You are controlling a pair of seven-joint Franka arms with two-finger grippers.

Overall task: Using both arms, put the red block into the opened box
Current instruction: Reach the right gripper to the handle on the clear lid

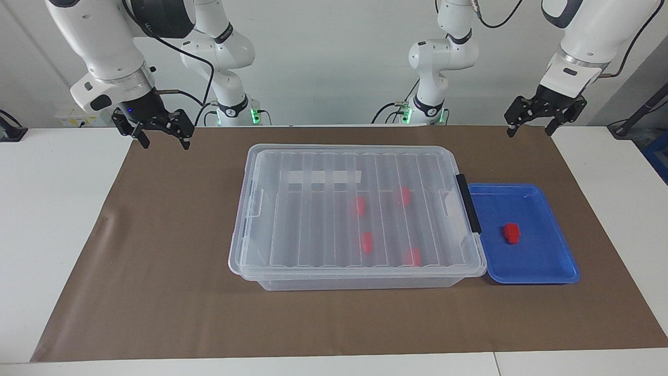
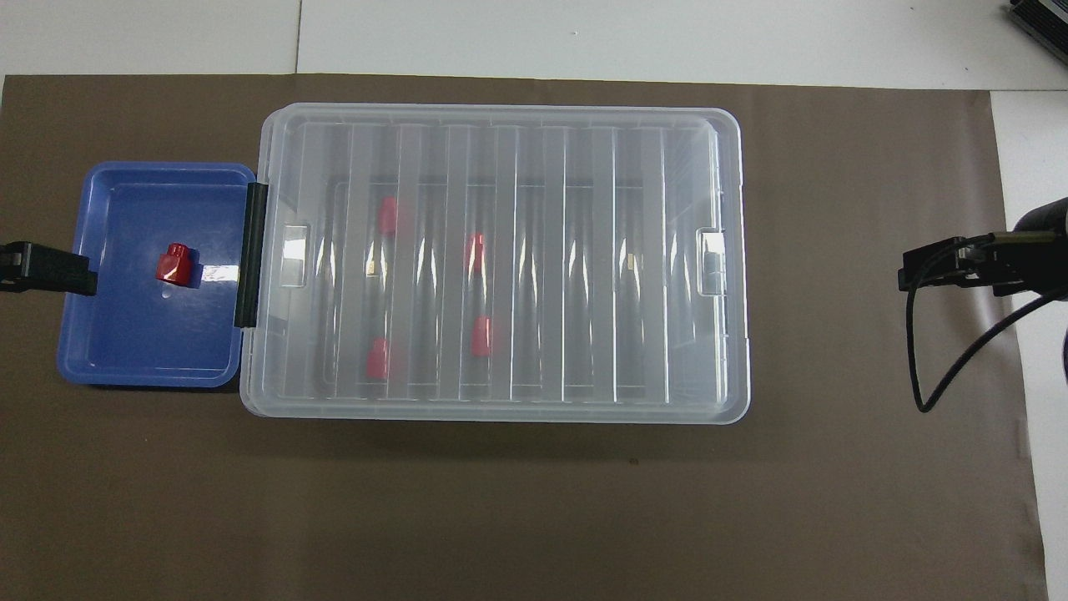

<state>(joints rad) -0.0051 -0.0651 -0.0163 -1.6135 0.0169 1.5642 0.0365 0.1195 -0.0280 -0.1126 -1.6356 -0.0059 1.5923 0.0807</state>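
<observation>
One small red block [image 1: 511,233] [image 2: 173,264] lies in a shallow blue tray [image 1: 548,261] [image 2: 142,351] that touches the black-handled end of the box. The box [image 1: 360,279] [image 2: 501,413] is a large clear bin in the middle of the mat, with its ribbed clear lid lying on top. Several more red blocks [image 1: 367,242] [image 2: 481,335] show through the lid. My left gripper [image 1: 529,130] [image 2: 50,269] hangs open and empty over the mat by the tray's outer end. My right gripper [image 1: 165,142] [image 2: 939,271] hangs open and empty over the mat at the right arm's end.
A brown mat [image 1: 156,292] [image 2: 534,517] covers most of the white table [image 1: 47,219]. A black cable [image 2: 934,392] loops down from the right gripper. A white strip [image 1: 323,177] of reflected light shows on the box lid.
</observation>
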